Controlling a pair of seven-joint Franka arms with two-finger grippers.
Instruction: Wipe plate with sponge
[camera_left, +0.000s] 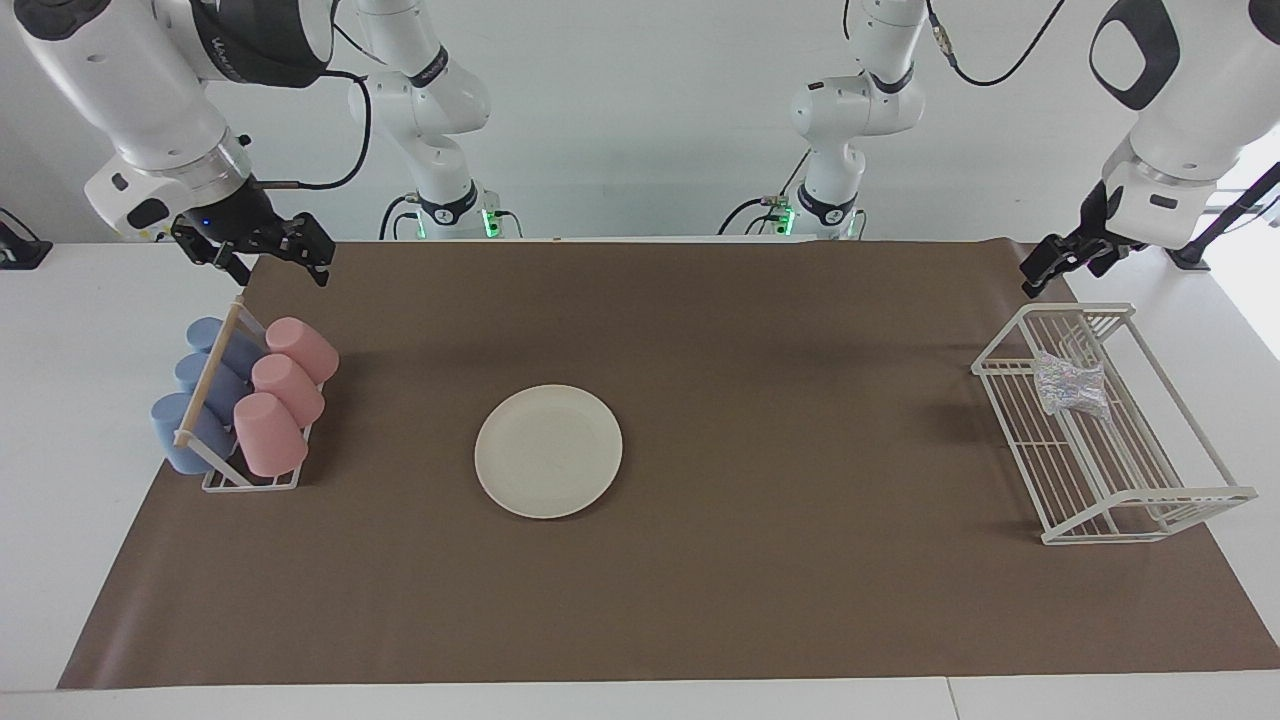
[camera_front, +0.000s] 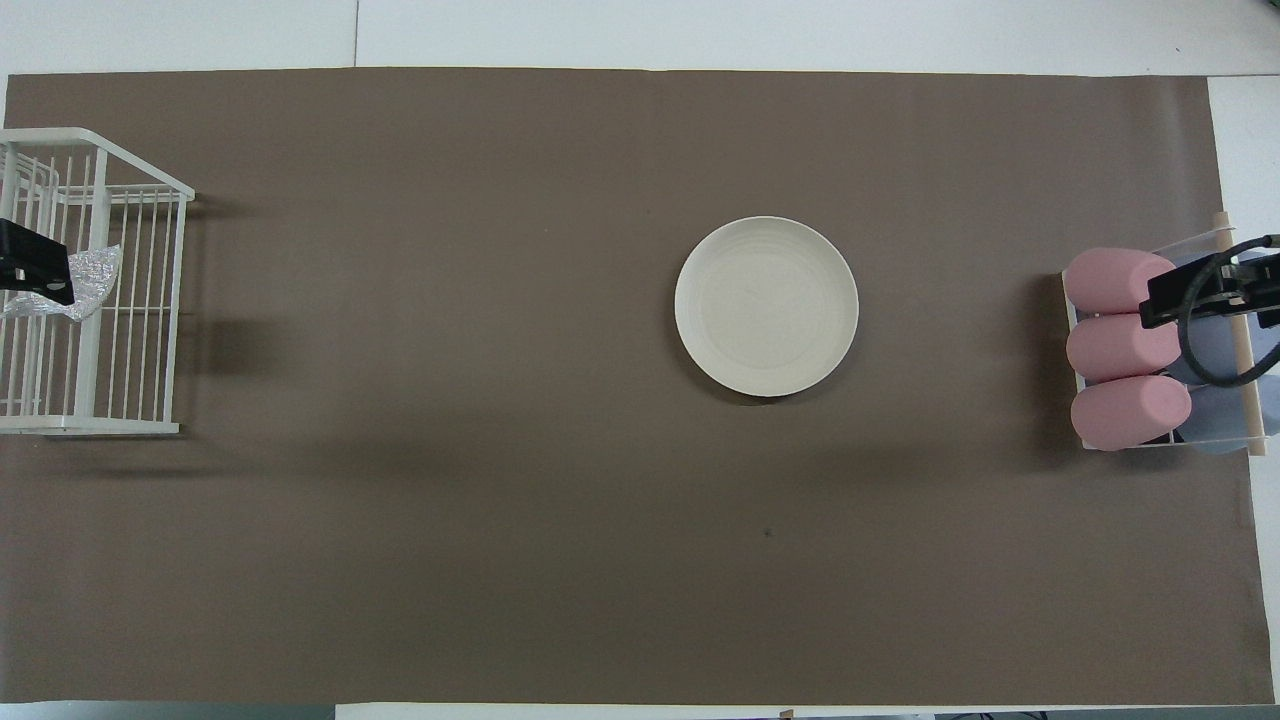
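Observation:
The cream-white plate lies flat on the brown mat in the middle of the table, with nothing on it. The glittery silver sponge rests inside the white wire basket at the left arm's end of the table. My left gripper hangs open and empty, high above the basket and well clear of the sponge. My right gripper waits open and empty above the cup rack.
A rack at the right arm's end of the table holds pink cups and blue cups lying on their sides. The brown mat covers most of the white table.

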